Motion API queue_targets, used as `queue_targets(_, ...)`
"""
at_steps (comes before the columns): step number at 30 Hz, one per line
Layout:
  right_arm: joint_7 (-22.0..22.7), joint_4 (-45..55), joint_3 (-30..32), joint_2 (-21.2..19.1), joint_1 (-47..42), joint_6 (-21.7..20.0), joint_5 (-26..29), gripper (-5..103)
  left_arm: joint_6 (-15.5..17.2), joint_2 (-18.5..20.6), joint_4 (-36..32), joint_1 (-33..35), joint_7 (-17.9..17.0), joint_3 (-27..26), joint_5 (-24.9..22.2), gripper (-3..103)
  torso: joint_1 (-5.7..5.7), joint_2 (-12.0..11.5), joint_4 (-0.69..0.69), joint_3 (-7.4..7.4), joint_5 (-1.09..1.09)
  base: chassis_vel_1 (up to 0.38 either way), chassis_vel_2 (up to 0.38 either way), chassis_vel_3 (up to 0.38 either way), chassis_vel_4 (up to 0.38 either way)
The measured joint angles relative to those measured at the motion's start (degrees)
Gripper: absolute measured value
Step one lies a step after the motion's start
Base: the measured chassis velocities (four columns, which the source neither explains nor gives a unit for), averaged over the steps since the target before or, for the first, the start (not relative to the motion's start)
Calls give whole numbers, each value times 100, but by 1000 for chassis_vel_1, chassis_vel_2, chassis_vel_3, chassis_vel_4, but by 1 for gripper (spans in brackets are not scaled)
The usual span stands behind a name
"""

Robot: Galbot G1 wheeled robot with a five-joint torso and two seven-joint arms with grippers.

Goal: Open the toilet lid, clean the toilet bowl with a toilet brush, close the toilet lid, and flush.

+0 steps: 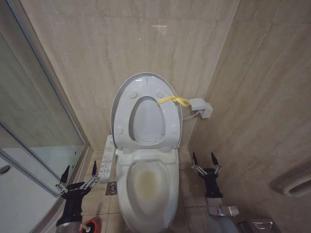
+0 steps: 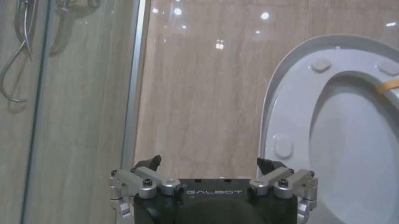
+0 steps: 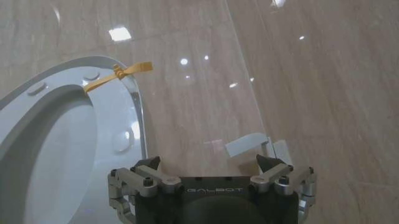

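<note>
The toilet lid [image 1: 146, 85] stood upright against the wall, its bumpered underside facing me and the yellow strap [image 1: 173, 100] hanging off its edge on my right. The seat ring [image 1: 146, 119] was raised with it, leaning against the lid. So I judged the opening step done.

The toilet bowl [image 1: 146, 187] lay uncovered below, its inside showing a yellowish stain, which I took to mean that the scrubbing was not yet done. Closing the lid and flushing also remained.

My left gripper [image 1: 77, 179] hung low beside the bowl, near the button panel [image 1: 108, 158], fingers spread and holding nothing. Just below that arm, at the bottom edge of the head view, a red round shape [image 1: 92, 224] sat on the floor; I guessed it was the brush's cup holder, but I could not make out the brush itself. My right gripper [image 1: 204, 162] hovered on the bowl's other side, likewise spread and empty.
</note>
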Motion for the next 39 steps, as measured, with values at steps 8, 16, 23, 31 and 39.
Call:
queue_targets(8,432,47,-77,-367,572,-264,191,100,-103,-110,-176,110,51,114,125,100,0,0,1,0,1,0,0,0,0)
queue_targets(16,953,-330,-168,-856,1647,-747,296,100,-187,4,-139,108,77,201,117,100,0,0,2,1,1,0,0,0,0)
queue_targets(23,1125,-1218,-536,-1100,2729,-1095,287,100,-201,-1,-474,183,87,33,92,100,1,0,0,1,0,0,0,0,0)
queue_targets(31,995,-2281,-1169,-1188,3971,-1140,294,100,-179,67,-816,248,136,-201,6,100,1,-1,2,1,-2,0,0,0,0)
queue_targets(39,870,-2781,-1559,-977,4676,-1188,274,100,-148,169,-1049,360,134,-524,-187,100,1,-1,2,0,-1,0,0,0,0)
